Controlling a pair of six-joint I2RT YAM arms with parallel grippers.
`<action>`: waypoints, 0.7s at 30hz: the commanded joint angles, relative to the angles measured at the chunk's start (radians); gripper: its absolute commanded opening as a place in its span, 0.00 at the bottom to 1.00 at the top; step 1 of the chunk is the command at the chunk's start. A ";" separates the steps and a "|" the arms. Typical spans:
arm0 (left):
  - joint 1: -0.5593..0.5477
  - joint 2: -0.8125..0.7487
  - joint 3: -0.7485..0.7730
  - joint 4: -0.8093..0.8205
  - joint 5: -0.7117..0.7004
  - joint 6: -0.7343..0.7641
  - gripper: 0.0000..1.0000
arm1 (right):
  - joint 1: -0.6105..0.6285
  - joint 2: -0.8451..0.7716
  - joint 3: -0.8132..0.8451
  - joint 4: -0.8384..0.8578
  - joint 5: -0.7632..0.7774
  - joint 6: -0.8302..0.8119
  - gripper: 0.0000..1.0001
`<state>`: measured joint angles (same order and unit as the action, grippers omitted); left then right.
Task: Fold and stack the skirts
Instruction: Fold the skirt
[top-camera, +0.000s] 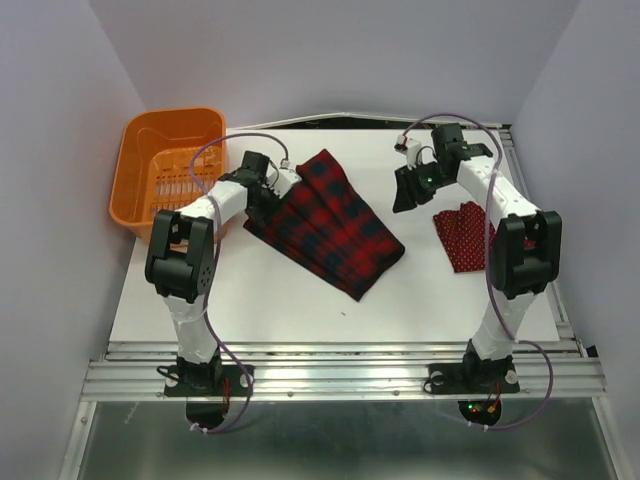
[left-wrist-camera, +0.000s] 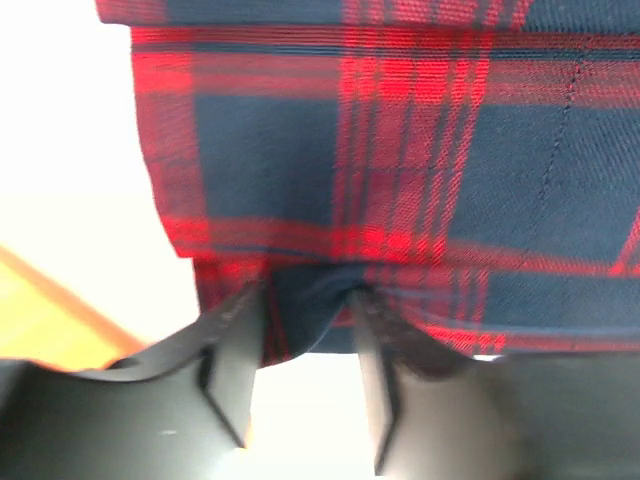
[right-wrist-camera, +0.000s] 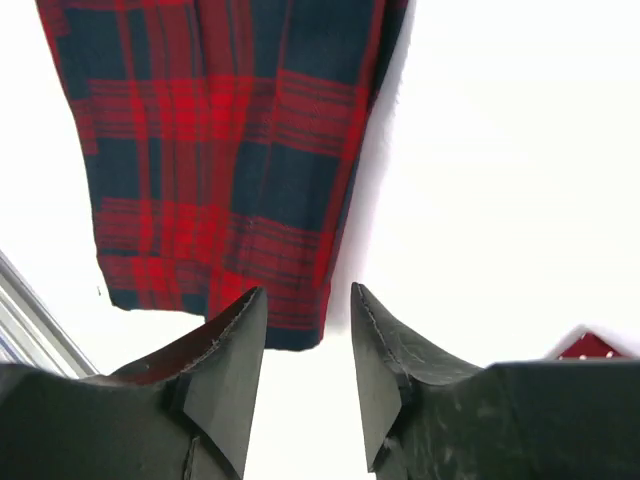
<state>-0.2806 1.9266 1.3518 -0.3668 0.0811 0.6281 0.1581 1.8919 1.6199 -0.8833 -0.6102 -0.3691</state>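
Observation:
The red-and-navy plaid skirt (top-camera: 330, 225) lies flat and slantwise in the middle of the white table. My left gripper (top-camera: 280, 188) is at its upper-left edge. In the left wrist view the fingers (left-wrist-camera: 235, 345) stand apart, and a puckered bit of the plaid skirt's (left-wrist-camera: 400, 150) hem sits between the left gripper's (left-wrist-camera: 308, 295) tips. The dark red polka-dot skirt (top-camera: 462, 238) lies folded on the right, partly under the right arm. My right gripper (top-camera: 407, 192) hovers between the two skirts. It is open and empty (right-wrist-camera: 308, 292), facing the plaid skirt (right-wrist-camera: 220, 150). A polka-dot corner (right-wrist-camera: 590, 345) shows.
An orange plastic basket (top-camera: 165, 170) stands at the back left, beside the left arm; its rim (left-wrist-camera: 40, 320) shows in the left wrist view. The table's metal rail (top-camera: 340, 375) runs along the near edge, and grey walls enclose the sides and back.

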 joint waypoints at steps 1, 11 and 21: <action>-0.003 -0.184 0.012 0.068 0.107 0.001 0.57 | 0.050 0.056 0.040 -0.037 -0.066 -0.008 0.42; -0.003 -0.334 -0.115 0.051 0.340 -0.270 0.58 | 0.050 0.116 -0.203 0.003 -0.197 -0.021 0.27; -0.003 -0.198 -0.269 0.086 0.373 -0.377 0.50 | 0.060 0.029 -0.494 0.003 -0.126 -0.062 0.20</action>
<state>-0.2817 1.6474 1.0435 -0.2966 0.4366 0.3027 0.2100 1.9663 1.1885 -0.8825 -0.7753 -0.4042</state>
